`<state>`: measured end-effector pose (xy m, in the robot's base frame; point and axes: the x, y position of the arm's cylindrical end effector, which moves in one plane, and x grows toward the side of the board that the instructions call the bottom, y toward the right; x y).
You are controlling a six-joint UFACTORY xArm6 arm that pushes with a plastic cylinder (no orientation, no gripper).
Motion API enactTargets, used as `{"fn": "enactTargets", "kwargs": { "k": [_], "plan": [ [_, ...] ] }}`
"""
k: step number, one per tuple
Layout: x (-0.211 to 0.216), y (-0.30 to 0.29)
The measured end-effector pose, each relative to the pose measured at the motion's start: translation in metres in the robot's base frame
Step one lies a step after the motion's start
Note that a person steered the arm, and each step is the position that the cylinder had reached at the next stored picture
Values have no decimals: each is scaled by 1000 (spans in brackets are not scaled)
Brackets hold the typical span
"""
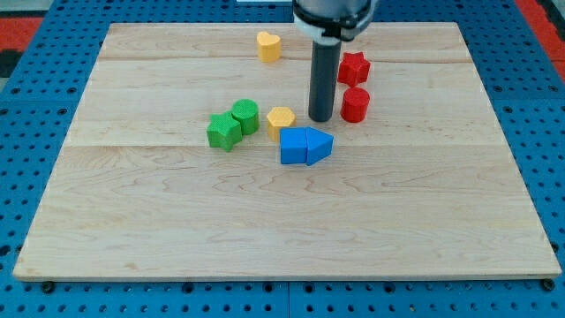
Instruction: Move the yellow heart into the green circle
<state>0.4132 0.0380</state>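
Observation:
The yellow heart (268, 44) lies near the view's top, left of the rod. The green circle (245, 116) stands near the board's middle, touching a green star (223, 131) on its lower left. My tip (320, 118) rests on the board right of a yellow hexagon (281, 118) and left of a red cylinder (355, 104). The tip is well below and to the right of the yellow heart and touches no block that I can make out.
A red star (353, 68) sits above the red cylinder. A blue cube (293, 146) and a blue triangle (320, 144) lie together just below the yellow hexagon. The wooden board (282, 230) sits on a blue pegboard.

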Motion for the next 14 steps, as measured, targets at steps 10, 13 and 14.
{"fn": "enactTargets", "kwargs": {
  "k": [10,13,14],
  "plan": [
    [-167,-130],
    [-118,-84],
    [-87,-85]
  ]
}}
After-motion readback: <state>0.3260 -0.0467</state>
